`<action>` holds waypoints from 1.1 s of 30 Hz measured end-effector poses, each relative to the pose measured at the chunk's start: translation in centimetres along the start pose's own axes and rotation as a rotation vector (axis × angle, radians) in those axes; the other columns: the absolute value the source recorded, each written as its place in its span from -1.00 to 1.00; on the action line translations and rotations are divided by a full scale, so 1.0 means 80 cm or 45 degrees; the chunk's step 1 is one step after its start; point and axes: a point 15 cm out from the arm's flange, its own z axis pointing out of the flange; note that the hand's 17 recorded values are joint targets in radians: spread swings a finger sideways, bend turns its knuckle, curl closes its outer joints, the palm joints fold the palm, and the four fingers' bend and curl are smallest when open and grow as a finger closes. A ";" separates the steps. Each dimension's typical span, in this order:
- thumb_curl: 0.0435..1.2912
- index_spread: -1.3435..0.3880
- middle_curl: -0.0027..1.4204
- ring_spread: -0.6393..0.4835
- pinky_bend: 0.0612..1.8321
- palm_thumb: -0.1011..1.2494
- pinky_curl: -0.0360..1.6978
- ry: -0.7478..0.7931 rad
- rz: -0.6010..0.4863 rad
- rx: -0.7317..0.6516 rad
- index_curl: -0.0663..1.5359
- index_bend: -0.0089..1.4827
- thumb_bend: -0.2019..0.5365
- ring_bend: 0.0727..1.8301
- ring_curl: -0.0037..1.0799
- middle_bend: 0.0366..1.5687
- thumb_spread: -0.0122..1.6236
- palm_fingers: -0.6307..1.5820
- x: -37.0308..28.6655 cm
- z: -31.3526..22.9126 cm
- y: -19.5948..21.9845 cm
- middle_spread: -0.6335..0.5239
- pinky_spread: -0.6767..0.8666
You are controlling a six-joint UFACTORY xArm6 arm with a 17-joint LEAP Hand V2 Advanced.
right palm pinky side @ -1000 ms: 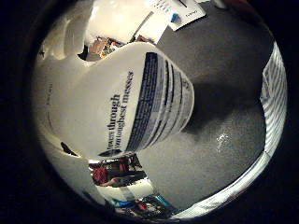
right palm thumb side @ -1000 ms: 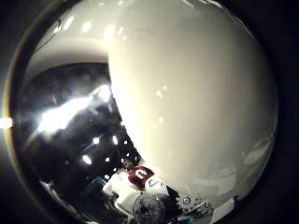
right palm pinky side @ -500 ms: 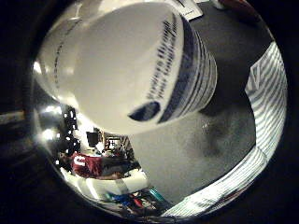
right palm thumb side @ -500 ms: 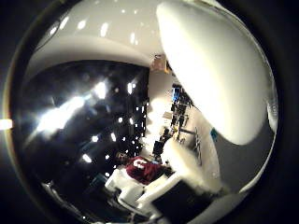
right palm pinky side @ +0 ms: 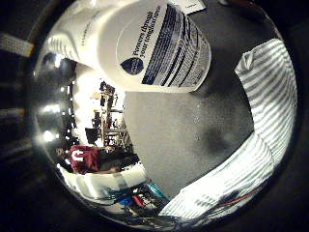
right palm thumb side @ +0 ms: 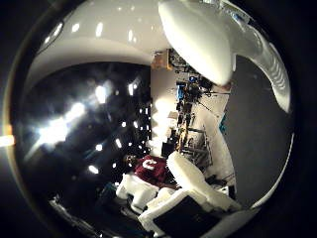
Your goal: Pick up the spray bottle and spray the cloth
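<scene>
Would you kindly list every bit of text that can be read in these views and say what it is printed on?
"Powers through your toughest messes": on the white spray bottle label, beside a round blue emblem.
Dense fine print in the label's dark panel: too small to read.
Faint grey lettering higher on the bottle: blurred, unreadable.
Striped cloth on the grey table: no text.

The white spray bottle [right palm pinky side: 145, 43] fills much of the view — close to the palm — above a dark grey tabletop [right palm pinky side: 193, 140], striped cloth [right palm pinky side: 270, 96] lying beside.
</scene>
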 end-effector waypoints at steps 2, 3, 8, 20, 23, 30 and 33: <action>-0.57 0.16 -0.58 0.47 -0.71 0.07 -0.47 0.010 -0.005 0.006 -0.59 -0.79 -0.52 -0.78 -0.51 -0.82 0.30 -0.47 -0.003 -0.008 -0.002 0.37 0.39; -0.57 0.16 -0.59 0.47 -0.72 0.07 -0.48 0.012 -0.003 0.009 -0.60 -0.79 -0.52 -0.78 -0.51 -0.82 0.30 -0.47 -0.004 -0.011 -0.002 0.39 0.39; -0.58 0.17 -0.60 0.48 -0.70 0.08 -0.51 0.032 -0.015 0.034 -0.60 -0.78 -0.52 -0.81 -0.51 -0.82 0.30 -0.46 -0.019 -0.043 -0.007 0.40 0.38; -0.58 0.19 -0.63 0.50 -0.70 0.08 -0.56 0.158 -0.047 0.092 -0.60 -0.78 -0.52 -0.83 -0.51 -0.82 0.31 -0.47 -0.038 -0.151 0.000 0.42 0.38; -0.58 0.20 -0.63 0.50 -0.70 0.08 -0.56 0.184 -0.060 0.118 -0.60 -0.78 -0.52 -0.84 -0.51 -0.82 0.31 -0.47 -0.050 -0.183 0.005 0.42 0.38; -0.57 0.20 -0.64 0.50 -0.71 0.08 -0.57 0.263 -0.029 0.159 -0.59 -0.77 -0.51 -0.85 -0.50 -0.82 0.31 -0.46 -0.062 -0.238 0.047 0.42 0.38; -0.57 0.21 -0.64 0.50 -0.71 0.08 -0.57 0.299 -0.012 0.177 -0.58 -0.77 -0.51 -0.85 -0.50 -0.82 0.32 -0.45 -0.062 -0.258 0.067 0.42 0.38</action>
